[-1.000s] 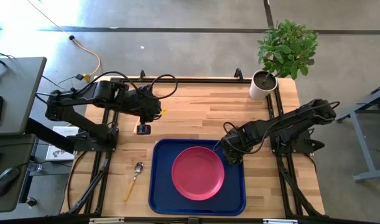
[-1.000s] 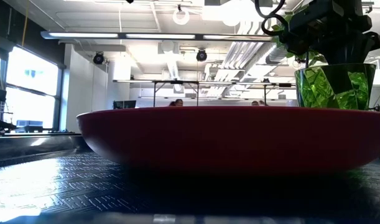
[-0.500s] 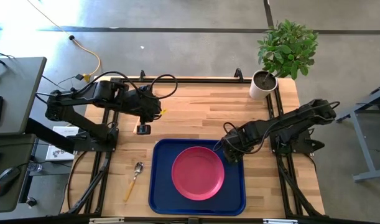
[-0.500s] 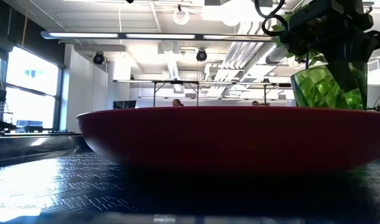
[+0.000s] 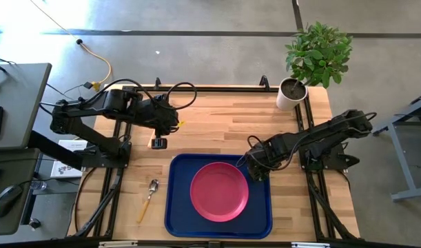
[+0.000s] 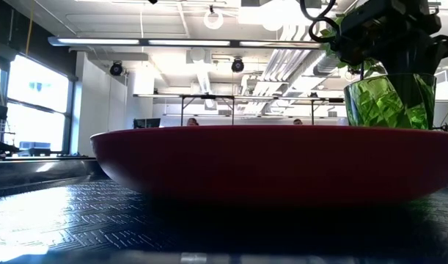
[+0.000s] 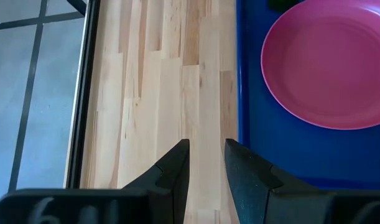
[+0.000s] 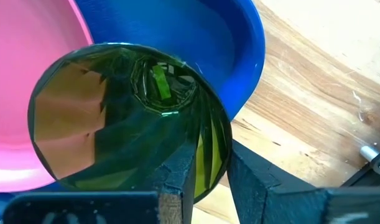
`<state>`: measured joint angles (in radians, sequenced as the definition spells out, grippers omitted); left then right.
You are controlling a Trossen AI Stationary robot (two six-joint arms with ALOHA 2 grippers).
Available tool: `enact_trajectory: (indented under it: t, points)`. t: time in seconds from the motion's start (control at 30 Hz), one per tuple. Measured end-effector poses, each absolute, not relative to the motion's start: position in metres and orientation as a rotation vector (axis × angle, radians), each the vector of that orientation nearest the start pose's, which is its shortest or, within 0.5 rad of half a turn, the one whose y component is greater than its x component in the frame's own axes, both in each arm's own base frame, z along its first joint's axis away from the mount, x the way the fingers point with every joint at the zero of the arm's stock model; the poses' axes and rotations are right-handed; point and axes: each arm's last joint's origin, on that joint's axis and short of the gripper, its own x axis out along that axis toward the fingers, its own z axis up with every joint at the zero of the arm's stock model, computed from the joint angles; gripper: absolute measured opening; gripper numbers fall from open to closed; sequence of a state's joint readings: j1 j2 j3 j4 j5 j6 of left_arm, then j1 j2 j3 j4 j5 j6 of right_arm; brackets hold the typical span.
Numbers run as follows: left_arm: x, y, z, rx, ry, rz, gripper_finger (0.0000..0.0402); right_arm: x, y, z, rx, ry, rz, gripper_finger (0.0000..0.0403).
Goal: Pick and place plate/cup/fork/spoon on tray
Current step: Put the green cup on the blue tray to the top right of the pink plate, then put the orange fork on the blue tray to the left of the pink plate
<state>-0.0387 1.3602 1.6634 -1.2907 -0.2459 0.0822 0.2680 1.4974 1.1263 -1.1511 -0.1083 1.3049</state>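
Note:
The pink plate (image 5: pixel 219 191) lies flat in the dark-blue tray (image 5: pixel 179 207) at the table's near middle. My right gripper (image 5: pixel 257 170) is slightly open around the green cup's rim over the tray's far right corner, beside the plate's edge. In the low view the cup (image 6: pixel 388 103) stands behind the plate (image 6: pixel 267 165), which hides its base. The spoon (image 5: pixel 149 195) lies on the wood left of the tray. The fork is out of view. My left gripper (image 5: pixel 158 143) hovers empty over the wood past the tray's far left corner, its fingers close together. My right gripper has let go of the cup's rim wall (image 8: pixel 209 140), one finger inside the cup and one outside. The fingers come from above, slanting in from the table's right. The cup stands roughly upright below them. The plate hides where its base touches the tray.
A leafy plant in a white pot (image 5: pixel 290 94) stands at the table's far right corner. Bare wood lies between the two arms, far of the tray, and right of the tray. The tray's raised rim (image 8: pixel 239 37) curves just beside the cup.
My right gripper has stayed over the tray's far right corner with the cup. In the low view the cup has shifted slightly sideways behind the plate.

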Motion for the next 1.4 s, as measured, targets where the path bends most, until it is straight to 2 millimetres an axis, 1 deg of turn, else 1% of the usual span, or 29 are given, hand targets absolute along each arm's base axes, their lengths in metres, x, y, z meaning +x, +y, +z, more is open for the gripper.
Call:
enact_trajectory:
  t: [0.17,0.33,0.6,0.8,1.0,1.1,1.2,1.4]
  points:
    - [0.234,-0.002,0.412,0.216,0.987,0.15,0.009,0.244,0.07,0.24,0.909,1.45,-0.714,0.0078]
    - [0.234,-0.002,0.412,0.214,0.987,0.151,0.009,0.238,0.068,0.25,0.937,1.383,-0.729,0.0079]
    - [0.234,-0.002,0.412,0.214,0.987,0.151,0.009,0.228,0.064,0.263,0.967,1.337,-0.726,0.0079]
    - [0.234,-0.002,0.412,0.183,0.984,0.17,0.009,0.219,0.06,0.277,0.989,1.239,-0.73,0.0079]
    - [0.233,0.001,0.413,0.116,0.958,0.336,0.009,0.209,0.055,0.291,0.987,1.108,-0.734,0.0079]
    - [0.231,0.005,0.412,0.08,0.976,0.391,0.009,0.203,0.051,0.297,0.972,1.039,-0.744,0.0079]
    - [0.225,0.012,0.408,-0.005,1.029,0.428,0.009,0.196,0.048,0.304,0.957,0.974,-0.744,0.0079]
    - [0.216,0.029,0.405,-0.164,1.075,0.594,0.009,0.179,0.04,0.321,0.896,0.836,-0.727,0.0079]
